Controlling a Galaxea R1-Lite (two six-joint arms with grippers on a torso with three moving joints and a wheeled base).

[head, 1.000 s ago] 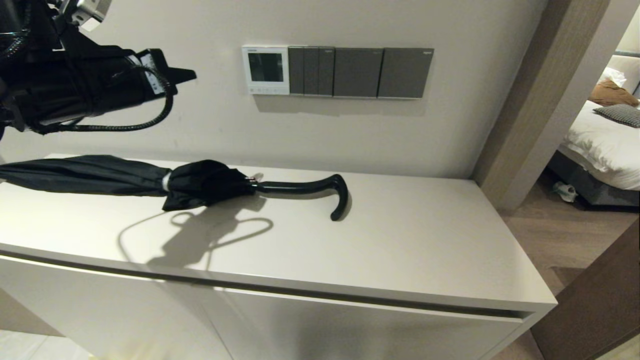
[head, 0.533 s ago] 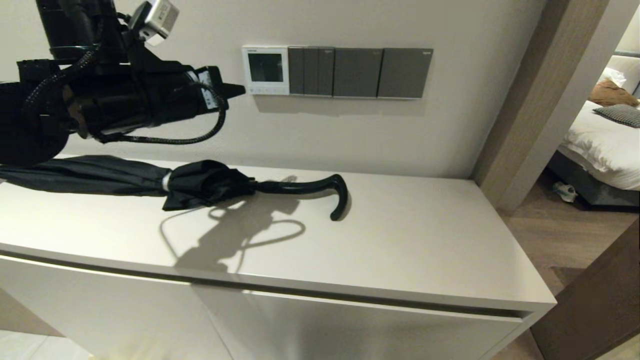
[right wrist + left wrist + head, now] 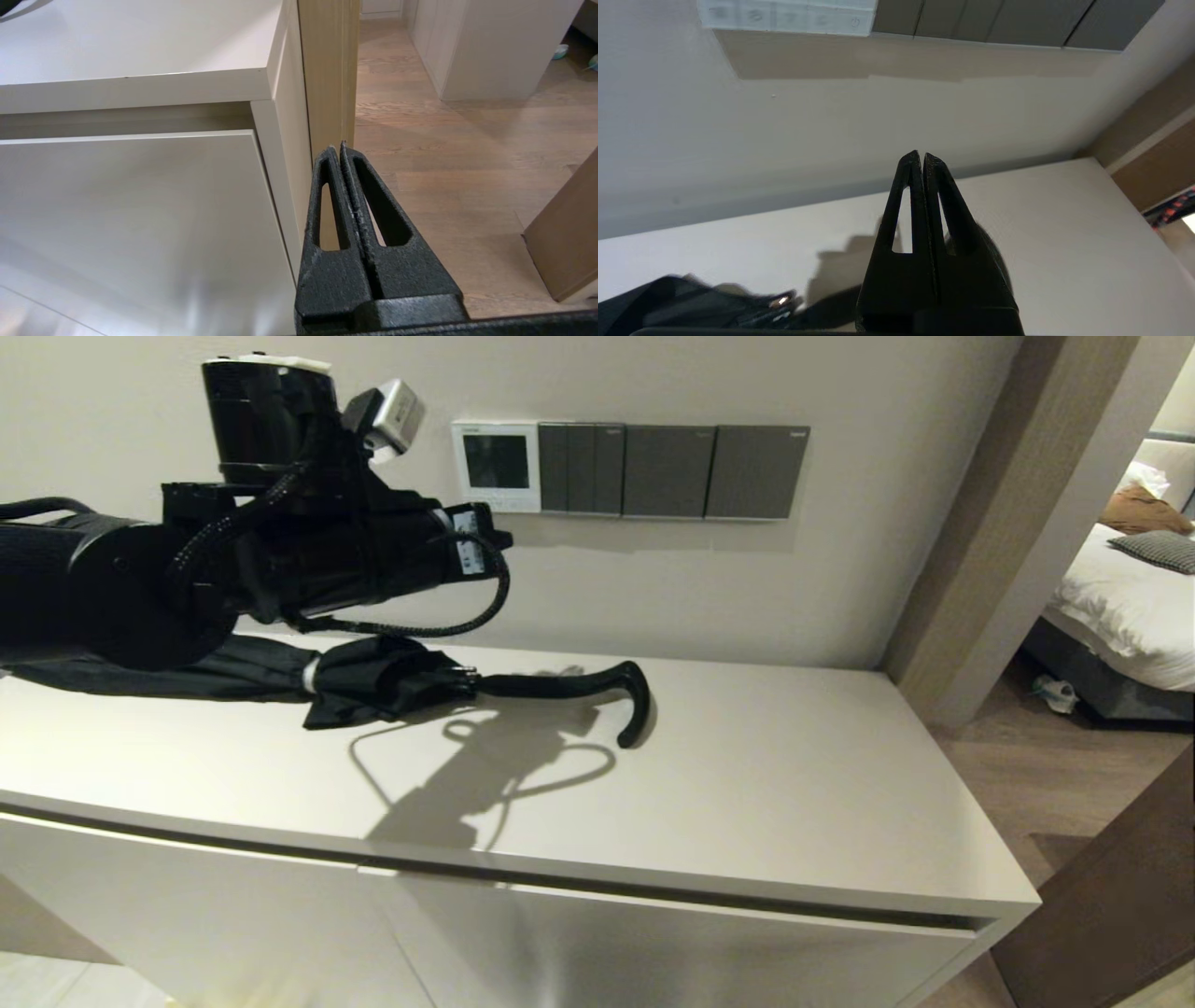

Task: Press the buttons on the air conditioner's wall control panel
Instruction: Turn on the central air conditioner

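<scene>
While I hover over the cabinet, this is how things stand:
Left gripper (image 3: 499, 537): raised near the wall, fingers pressed together, just below and left of the control panel (image 3: 496, 466).
Buttons (image 3: 789, 18): pale row under the panel's dark screen, untouched.
Right gripper (image 3: 342, 151): fingers together, low beside the cabinet (image 3: 140, 84).
Umbrella (image 3: 392, 681): lying on the cabinet top.

Bare wall between left gripper (image 3: 504, 537) and panel (image 3: 496, 466); umbrella (image 3: 373, 681) lies below on the cabinet (image 3: 747, 784).
</scene>
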